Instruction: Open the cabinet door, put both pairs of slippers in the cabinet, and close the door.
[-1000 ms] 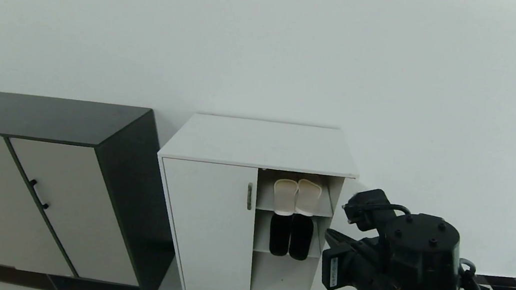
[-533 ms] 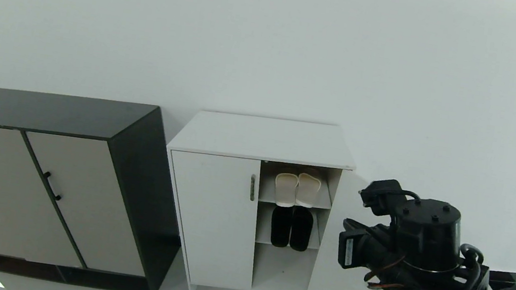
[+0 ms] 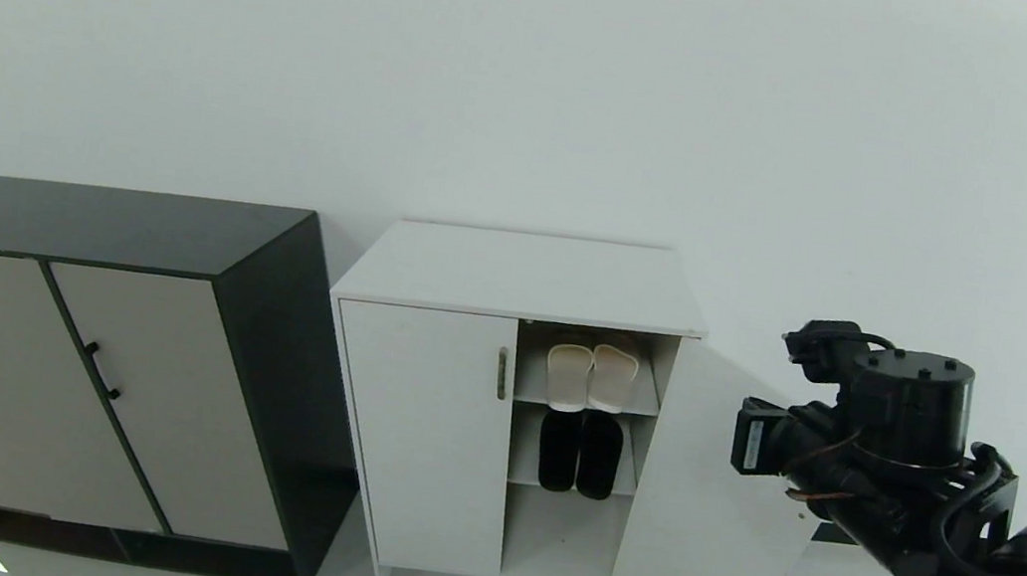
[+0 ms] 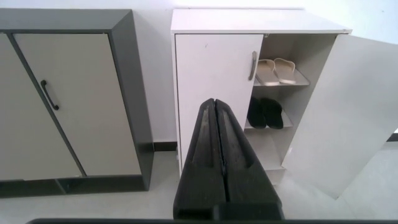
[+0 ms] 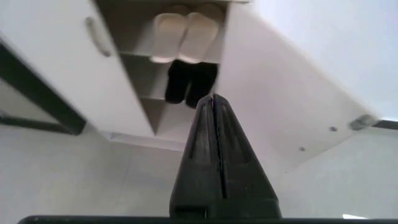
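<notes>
Pale grey wall and light floor frame a white two-door wooden cabinet [image 3: 525, 275] standing just beside a larger black cabinet with grey doors [image 3: 80, 227].

The left gripper [image 4: 215, 101] has its black fingers pressed flat together with nothing between them. It hangs in the air in front of the white cabinet, touching nothing. The right gripper [image 5: 213, 98] is likewise closed and empty, held off the open side of the cabinet.

The white cabinet's left door [image 3: 417, 435] is closed. Its right door [image 4: 348, 112] stands swung wide open.

A pair of cream slippers [image 3: 591, 376] lies side by side on the top shelf. A pair of black slippers [image 3: 580, 453] lies on the shelf below. Both pairs have their long axes running front to back. Which end faces outward I cannot tell.
</notes>
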Available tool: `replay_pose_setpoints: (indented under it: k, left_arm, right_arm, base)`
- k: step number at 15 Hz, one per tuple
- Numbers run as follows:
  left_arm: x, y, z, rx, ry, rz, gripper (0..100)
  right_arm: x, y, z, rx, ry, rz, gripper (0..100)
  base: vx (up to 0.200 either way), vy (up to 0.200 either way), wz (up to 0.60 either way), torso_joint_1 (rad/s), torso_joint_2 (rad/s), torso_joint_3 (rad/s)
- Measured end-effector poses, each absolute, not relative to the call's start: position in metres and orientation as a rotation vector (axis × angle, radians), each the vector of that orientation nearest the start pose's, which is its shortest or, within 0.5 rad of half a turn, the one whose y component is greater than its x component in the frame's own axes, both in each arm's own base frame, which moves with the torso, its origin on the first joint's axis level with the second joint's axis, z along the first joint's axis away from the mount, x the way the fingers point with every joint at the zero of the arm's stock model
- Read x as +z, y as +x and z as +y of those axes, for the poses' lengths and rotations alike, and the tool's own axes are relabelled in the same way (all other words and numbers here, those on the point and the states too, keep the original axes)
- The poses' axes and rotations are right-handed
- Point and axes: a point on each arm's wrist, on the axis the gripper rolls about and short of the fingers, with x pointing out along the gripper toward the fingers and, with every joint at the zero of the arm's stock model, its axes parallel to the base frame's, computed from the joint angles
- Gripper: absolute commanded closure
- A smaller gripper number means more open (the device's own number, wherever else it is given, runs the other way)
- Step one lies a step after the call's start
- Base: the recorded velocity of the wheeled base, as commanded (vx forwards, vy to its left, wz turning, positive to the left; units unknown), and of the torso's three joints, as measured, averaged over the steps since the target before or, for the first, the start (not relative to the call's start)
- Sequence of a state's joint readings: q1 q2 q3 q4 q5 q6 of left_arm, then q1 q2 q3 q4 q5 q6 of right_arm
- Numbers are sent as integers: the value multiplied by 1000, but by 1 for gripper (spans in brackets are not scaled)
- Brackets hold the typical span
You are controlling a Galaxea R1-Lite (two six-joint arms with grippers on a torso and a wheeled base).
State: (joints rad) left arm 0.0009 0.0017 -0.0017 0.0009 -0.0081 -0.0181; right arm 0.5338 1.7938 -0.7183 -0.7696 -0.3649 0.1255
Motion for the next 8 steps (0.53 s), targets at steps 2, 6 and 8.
replay_pose_setpoints:
  k: [2, 6, 8]
  left_arm:
    - [76, -23, 0, -6, -18, 2, 100]
    - [76, -23, 0, -6, -18, 1, 100]
    - [76, -23, 0, -6, -18, 1, 100]
  right_arm:
    - [144, 291, 130, 90, 5, 284, 100]
    - [137, 319, 102, 15, 23, 298, 100]
    - [132, 328, 93, -18, 25, 307, 100]
  base:
    - [0, 0, 0, 0, 0, 0]
    - [0, 0, 0, 0, 0, 0]
    - [0, 0, 0, 0, 0, 0]
